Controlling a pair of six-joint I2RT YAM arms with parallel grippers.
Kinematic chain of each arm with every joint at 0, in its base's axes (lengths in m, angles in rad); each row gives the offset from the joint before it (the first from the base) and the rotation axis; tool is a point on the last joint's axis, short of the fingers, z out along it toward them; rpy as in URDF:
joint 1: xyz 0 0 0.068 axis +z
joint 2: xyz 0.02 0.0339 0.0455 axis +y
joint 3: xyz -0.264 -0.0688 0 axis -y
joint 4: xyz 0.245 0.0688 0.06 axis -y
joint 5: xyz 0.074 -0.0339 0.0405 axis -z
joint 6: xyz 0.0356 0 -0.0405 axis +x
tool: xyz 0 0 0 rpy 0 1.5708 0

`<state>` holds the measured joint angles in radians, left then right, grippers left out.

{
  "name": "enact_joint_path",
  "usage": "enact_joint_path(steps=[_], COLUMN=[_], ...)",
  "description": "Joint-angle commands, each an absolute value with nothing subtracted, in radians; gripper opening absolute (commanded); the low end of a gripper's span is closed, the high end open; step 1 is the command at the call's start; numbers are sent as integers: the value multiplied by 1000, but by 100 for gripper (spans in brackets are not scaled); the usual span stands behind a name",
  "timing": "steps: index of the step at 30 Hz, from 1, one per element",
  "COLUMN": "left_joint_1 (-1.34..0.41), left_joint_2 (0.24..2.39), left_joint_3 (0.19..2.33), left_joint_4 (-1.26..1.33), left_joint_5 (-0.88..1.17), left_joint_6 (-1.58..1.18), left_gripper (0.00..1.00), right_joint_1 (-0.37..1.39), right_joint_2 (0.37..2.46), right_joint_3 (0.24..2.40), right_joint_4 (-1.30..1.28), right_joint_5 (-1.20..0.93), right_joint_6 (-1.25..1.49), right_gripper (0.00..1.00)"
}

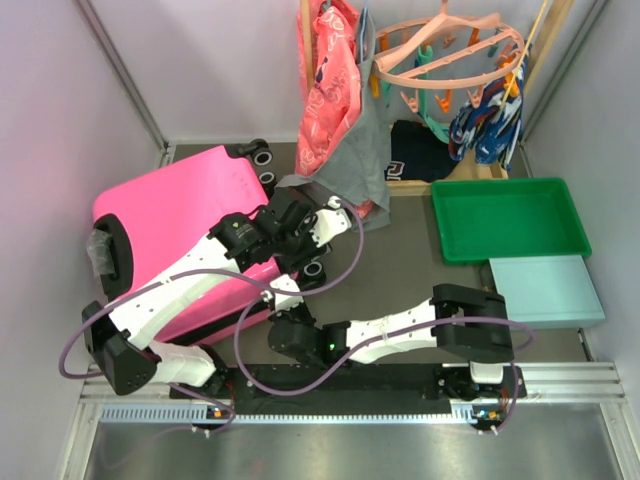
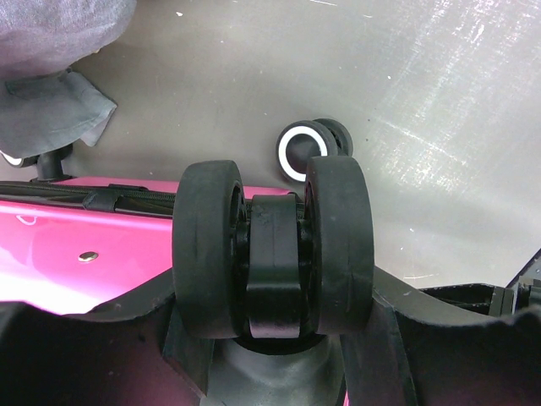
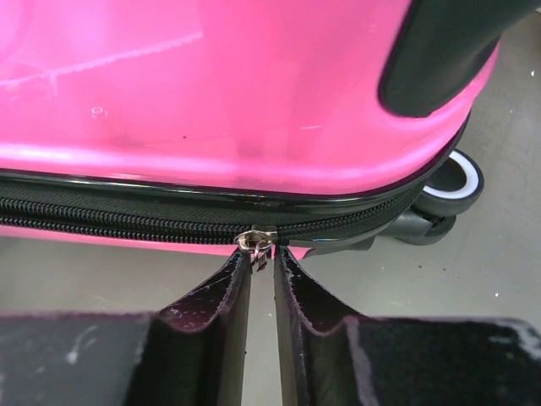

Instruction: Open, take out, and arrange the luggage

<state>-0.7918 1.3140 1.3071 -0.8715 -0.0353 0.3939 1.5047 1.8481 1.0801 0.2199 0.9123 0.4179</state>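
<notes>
The hot-pink luggage [image 1: 170, 210] lies flat on the left of the table, closed. Its shell fills the right wrist view [image 3: 254, 85] and shows low in the left wrist view [image 2: 93, 254]. My left gripper [image 1: 295, 222] is shut on one black twin wheel [image 2: 272, 245] at the case's right end, a finger [image 2: 152, 326] against each side. A second, white-ringed wheel [image 2: 306, 150] stands beyond it. My right gripper [image 1: 288, 296] is at the case's near edge. Its fingertips [image 3: 263, 258] stand a narrow gap apart, with the silver zipper pull [image 3: 256, 239] between them.
A green tray [image 1: 510, 220] and a pale teal flat box [image 1: 545, 290] sit at the right. Hanging clothes [image 1: 335, 100] and a peg hanger [image 1: 450, 55] crowd the back. A grey cloth [image 2: 51, 110] drapes down beside the case's far wheels.
</notes>
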Motion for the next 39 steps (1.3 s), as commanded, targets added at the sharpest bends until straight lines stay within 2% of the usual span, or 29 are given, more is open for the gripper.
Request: enact_joint_path(steps=[1, 4, 6, 9, 10, 12, 18, 24, 35, 39], left_joint_1=[-784, -784, -784, -784, -784, -784, -784, -778, -769, -765], left_joint_2=[1282, 1282, 1282, 1285, 1285, 1284, 1279, 1264, 1224, 1212], left_joint_3=[1371, 1368, 1370, 1373, 1373, 1376, 1370, 1367, 1345, 1344], left_joint_4=[-784, -784, -784, -785, -787, -791, -810, -854, -925, -954], left_joint_5=[-64, -66, -66, -64, -66, -63, -72, -72, -74, -81], left_joint_6=[394, 396, 396, 396, 394, 394, 388, 388, 376, 376], left_gripper=[0, 0, 0, 0, 0, 0, 0, 0, 0, 0], right_joint_1=[1482, 1485, 1483, 1479, 1477, 1467, 1440, 1416, 1362, 1322], right_joint_2=[1830, 1832, 1835, 1839, 1841, 1836, 1822, 1747, 1697, 1631], right_joint_3=[1121, 1137, 1147, 1163, 1166, 1161, 1132, 976, 891, 784], right_joint_4=[341, 336, 336, 319, 302, 255, 172, 300, 420, 529], right_joint_5=[905, 920, 931, 937, 945, 948, 951, 907, 805, 740], right_joint_6=[391, 390, 387, 391, 412, 448, 557, 601, 551, 557], right_gripper=[20, 24, 23, 12, 5, 0, 0, 0, 0, 0])
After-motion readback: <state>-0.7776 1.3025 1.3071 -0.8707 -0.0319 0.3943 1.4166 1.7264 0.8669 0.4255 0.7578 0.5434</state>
